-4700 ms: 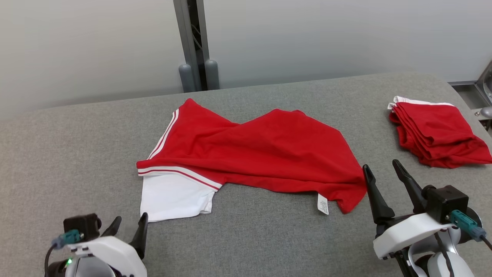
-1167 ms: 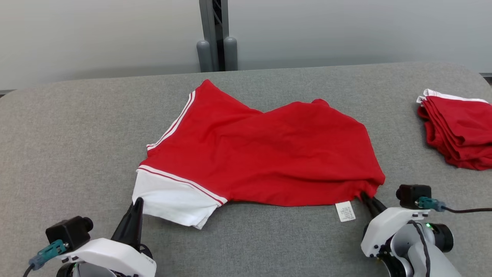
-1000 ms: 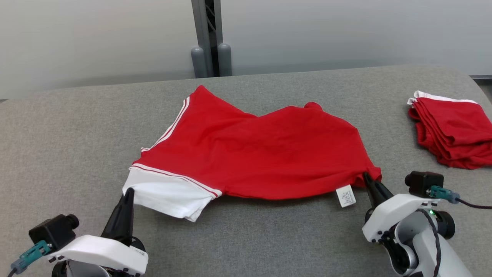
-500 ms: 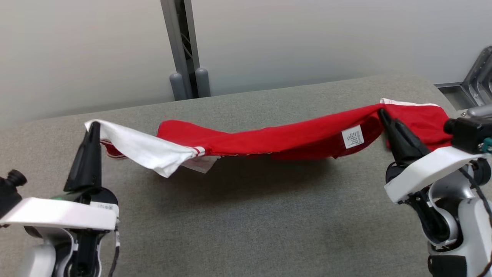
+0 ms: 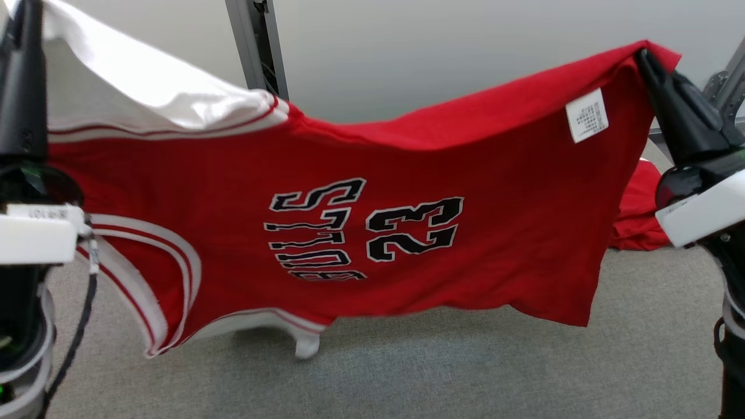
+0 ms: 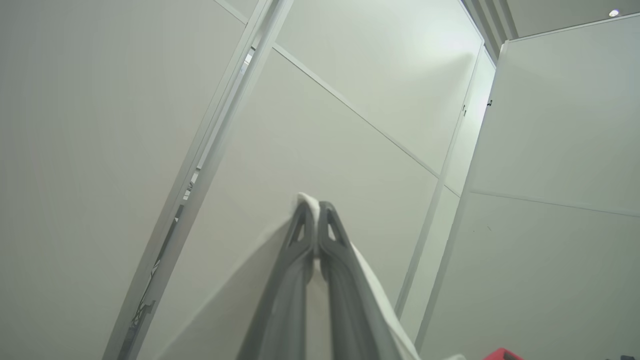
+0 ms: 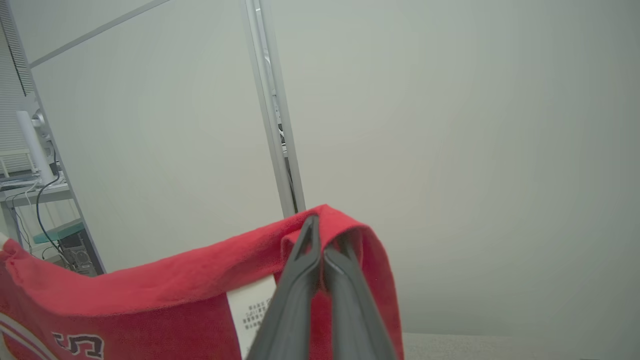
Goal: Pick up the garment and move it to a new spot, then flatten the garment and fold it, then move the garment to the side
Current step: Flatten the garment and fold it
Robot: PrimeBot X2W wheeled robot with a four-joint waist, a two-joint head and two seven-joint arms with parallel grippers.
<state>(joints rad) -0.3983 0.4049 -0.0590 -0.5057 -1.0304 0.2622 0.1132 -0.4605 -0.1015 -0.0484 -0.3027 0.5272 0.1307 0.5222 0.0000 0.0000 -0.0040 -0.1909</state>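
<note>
Red jersey (image 5: 407, 233), hung by two corners above grey table (image 5: 407, 372).

Head view: spread wide across centre frame, black "23" and lettering turned sideways, white care label (image 5: 586, 115) at upper right, white-trimmed neckline at lower left; lowest white edge close to the table, contact impossible to tell. Second red garment (image 5: 637, 215) lying on the table at right, partly hidden behind the hanging cloth. Left wrist view: left gripper (image 6: 314, 207) at lower centre, fingers pressed together on a white corner of the jersey, pale wall panels behind. Right wrist view: right gripper (image 7: 324, 245) at lower centre, fingers clamped on a fold of red hem, label just left of them, desk (image 7: 30, 190) with cables at far left edge.
</note>
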